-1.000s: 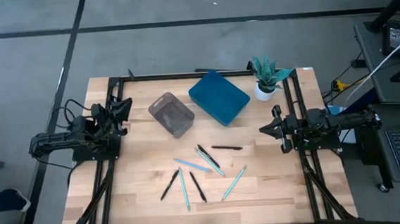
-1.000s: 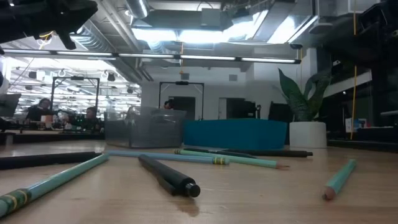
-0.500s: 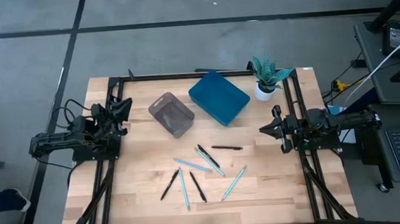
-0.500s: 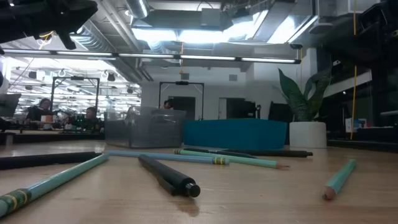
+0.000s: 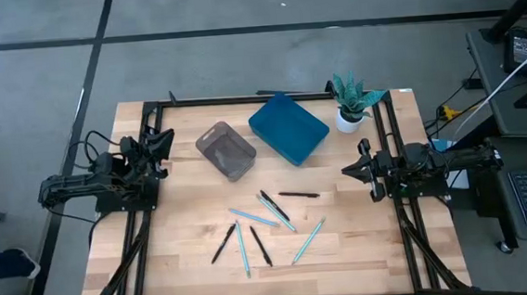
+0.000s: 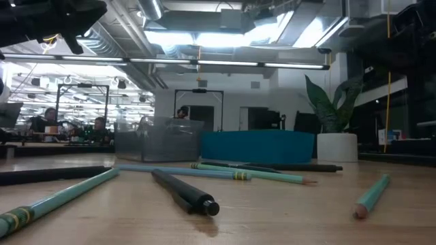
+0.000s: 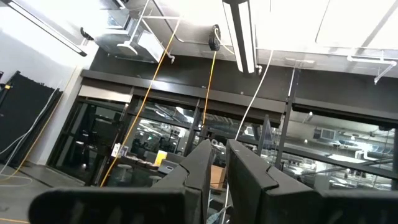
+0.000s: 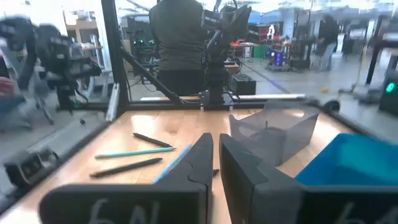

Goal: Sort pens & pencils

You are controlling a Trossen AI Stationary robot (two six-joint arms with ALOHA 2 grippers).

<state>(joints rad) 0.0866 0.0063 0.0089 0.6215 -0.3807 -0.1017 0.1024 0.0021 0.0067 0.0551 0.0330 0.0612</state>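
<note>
High view: the pens & pencils lie scattered in the lower centre of the frame on the table, black and light-blue sticks mixed, none yet in the grey bin or the blue tray above them — presumably the two sorting targets. The left gripper sits at the left edge, the right gripper at the right; both are well apart from the sticks, seemingly parked.

Low view: the sticks fill the foreground, one black one nearest; bin, tray and a potted plant stand behind.

Left wrist view: the left fingers stand nearly together, holding nothing, aimed up at the ceiling.

Right wrist view: the right fingers are closed and empty, facing across the table — sticks and bin ahead.
</note>
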